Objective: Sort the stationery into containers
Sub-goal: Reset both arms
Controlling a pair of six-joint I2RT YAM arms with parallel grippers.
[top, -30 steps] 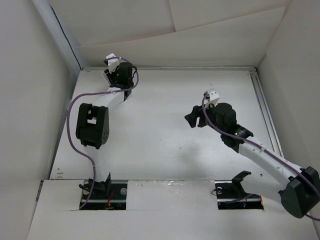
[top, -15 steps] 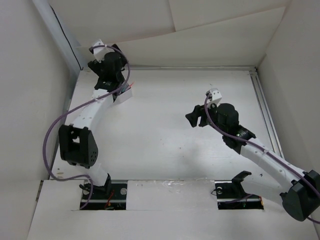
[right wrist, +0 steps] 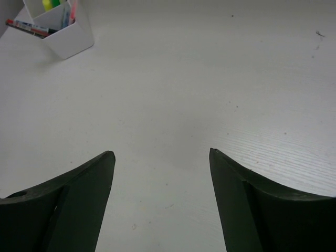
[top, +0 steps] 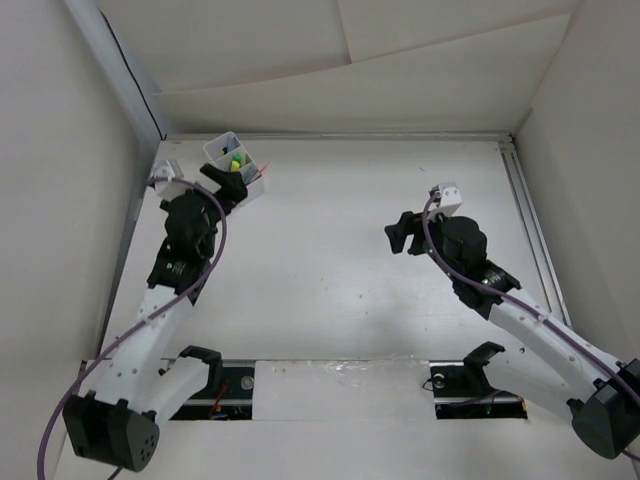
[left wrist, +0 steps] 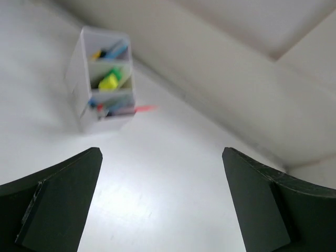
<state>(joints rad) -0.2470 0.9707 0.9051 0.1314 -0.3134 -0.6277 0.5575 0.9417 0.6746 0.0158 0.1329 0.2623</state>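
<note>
table [top: 330, 260]: no loose stationery seen | left gripper [left wrist: 161, 157]: jaws spread, empty, near tray | right gripper [right wrist: 160, 155]: jaws spread, empty, mid-table | white tray [left wrist: 77, 79]: far-left corner | yellow marker [left wrist: 109, 80], blue pen [left wrist: 118, 51], red pen [left wrist: 142, 109]: in compartments | sorting looks finished

Lab test cell: white table [top: 330, 260] boxed by plain panels [top: 420, 60].

A white table [top: 340, 270] is seen, boxed in by pale wall panels [top: 400, 60] at the back and both sides; a metal rail [top: 528, 215] is picked out along its right edge, all evenly lit.
</note>
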